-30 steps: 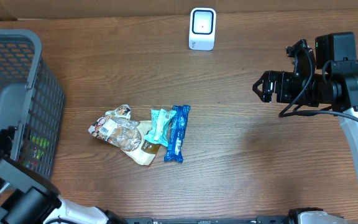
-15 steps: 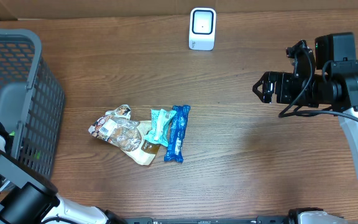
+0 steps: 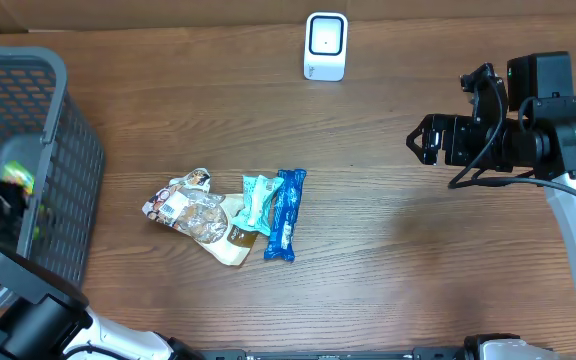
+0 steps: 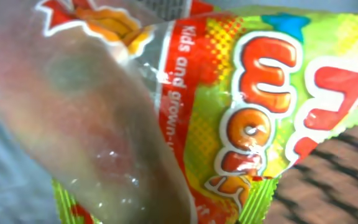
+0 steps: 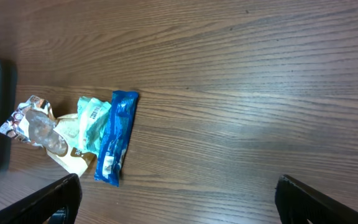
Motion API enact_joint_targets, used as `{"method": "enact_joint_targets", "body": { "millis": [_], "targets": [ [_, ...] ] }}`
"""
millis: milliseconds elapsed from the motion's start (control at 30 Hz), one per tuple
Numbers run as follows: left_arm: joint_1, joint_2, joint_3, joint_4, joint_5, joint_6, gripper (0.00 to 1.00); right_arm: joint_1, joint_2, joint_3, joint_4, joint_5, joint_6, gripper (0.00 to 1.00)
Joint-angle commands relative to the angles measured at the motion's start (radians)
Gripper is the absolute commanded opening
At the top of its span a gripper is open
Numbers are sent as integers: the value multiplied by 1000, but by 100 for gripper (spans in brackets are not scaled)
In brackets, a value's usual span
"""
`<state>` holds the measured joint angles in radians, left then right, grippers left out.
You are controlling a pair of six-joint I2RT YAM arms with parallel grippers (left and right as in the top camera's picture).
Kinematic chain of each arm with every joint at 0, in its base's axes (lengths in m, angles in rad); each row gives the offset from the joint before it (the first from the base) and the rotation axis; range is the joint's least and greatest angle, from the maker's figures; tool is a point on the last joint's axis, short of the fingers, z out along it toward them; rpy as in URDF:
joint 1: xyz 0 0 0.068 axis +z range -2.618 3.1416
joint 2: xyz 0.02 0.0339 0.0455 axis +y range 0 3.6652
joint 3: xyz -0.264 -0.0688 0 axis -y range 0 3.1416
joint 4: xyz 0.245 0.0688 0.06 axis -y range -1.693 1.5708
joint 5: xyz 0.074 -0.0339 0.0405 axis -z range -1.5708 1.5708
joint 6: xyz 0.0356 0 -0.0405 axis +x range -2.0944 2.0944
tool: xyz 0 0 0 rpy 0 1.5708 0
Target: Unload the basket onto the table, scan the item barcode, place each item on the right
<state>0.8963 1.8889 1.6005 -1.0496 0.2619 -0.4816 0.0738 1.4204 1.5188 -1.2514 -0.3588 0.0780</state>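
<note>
1. From overhead, we find the candy bag (image 3: 15, 178) inside the grey mesh basket (image 3: 63, 70) at the table's (image 3: 418, 260) left edge. It is a yellow-green blur at the left gripper (image 3: 8, 200), which is clenched, apparently on the bag. The white scanner (image 3: 326, 45) stands well apart, at the far edge. The right gripper (image 3: 420, 138) hovers released over bare wood.

2. At the left wrist, glossy film fills the lens: green and yellow print, fat orange letters, a clear window over the sweets. We judge the bag light, soft and slippery. It is likely to crumple and swing, so we would take hold near a sealed edge, clear of the barcode. We cannot see the barcode here.

3. From the right wrist, both fingers stand wide at the lower corners with nothing between them. Beyond them lie a blue wrapper (image 5: 115, 138), a teal packet (image 5: 92, 121) and a crinkled foil packet (image 5: 33, 121), touching one another on the grained brown wood.
</note>
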Motion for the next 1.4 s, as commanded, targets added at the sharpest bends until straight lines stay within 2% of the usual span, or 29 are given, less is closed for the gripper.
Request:
{"method": "enact_joint_targets", "body": {
  "millis": [0, 167, 300, 400, 500, 667, 833, 967, 1100, 1267, 1367],
  "targets": [
    [-8, -40, 250, -76, 145, 67, 4, 5, -3, 23, 2, -3, -4, 100],
    [-28, -83, 578, -238, 244, 172, 4, 5, -3, 23, 1, -3, -4, 100],
    [-105, -138, 734, -391, 370, 308, 4, 5, -3, 23, 1, -3, -3, 100],
    [-234, -188, 749, -491, 412, 423, 4, 5, -3, 23, 2, -3, -3, 100],
    [-420, -200, 748, -589, 411, 526, 4, 5, -3, 23, 1, -3, -4, 100],
    [-750, -167, 661, -635, 409, 581, 4, 5, -3, 23, 0, -3, -4, 100],
    [-955, -111, 514, -626, 337, 604, 4, 5, -3, 23, -9, -2, -4, 100],
    [-1045, -36, 359, -602, 237, 570, 4, 5, -3, 23, -11, -2, -4, 100],
    [-1100, 39, 204, -520, 372, 577, 4, 5, -3, 23, -7, -2, -4, 100],
    [-1170, 127, 123, -436, 751, 715, 4, 5, -3, 23, -11, -2, -3, 100],
    [-1200, 175, 122, -422, 865, 733, 4, 5, -3, 23, -16, -2, -3, 100]
  ]
}}
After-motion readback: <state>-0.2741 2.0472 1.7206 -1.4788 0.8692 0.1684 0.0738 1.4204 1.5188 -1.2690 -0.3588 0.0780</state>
